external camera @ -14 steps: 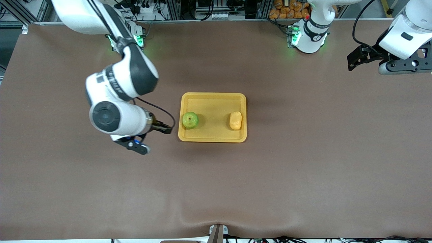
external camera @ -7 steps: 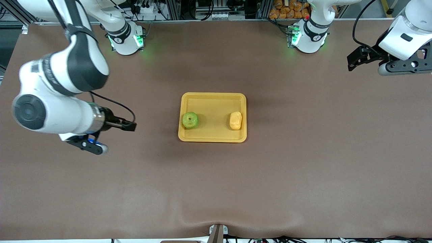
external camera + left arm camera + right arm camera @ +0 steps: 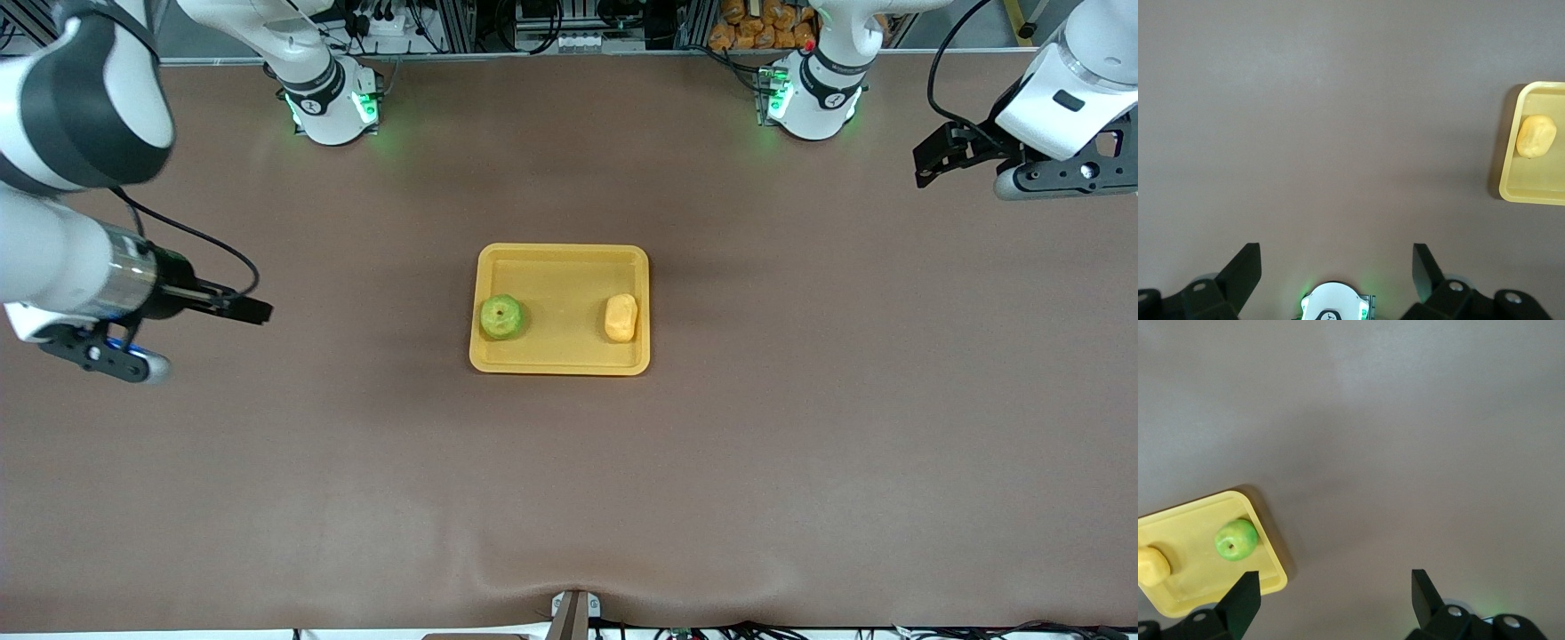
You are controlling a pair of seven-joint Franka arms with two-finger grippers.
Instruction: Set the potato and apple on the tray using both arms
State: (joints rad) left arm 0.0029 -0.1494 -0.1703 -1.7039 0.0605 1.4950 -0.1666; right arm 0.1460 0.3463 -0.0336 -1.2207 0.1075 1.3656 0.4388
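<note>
Both arms were white with dark grey bands at the joints. The right arm (image 3: pixel 62 169) had a shiny silver ring at its wrist and a thin black cable looping beside it. The left arm (image 3: pixel 1062 89) had a black cable too. Both round white bases glowed green.

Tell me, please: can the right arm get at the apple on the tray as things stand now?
Probably yes. The apple lies uncovered at the right arm's end of the tray, apart from the potato. The right gripper is open, over bare table, with nothing between. The left gripper waits off to the side.
</note>
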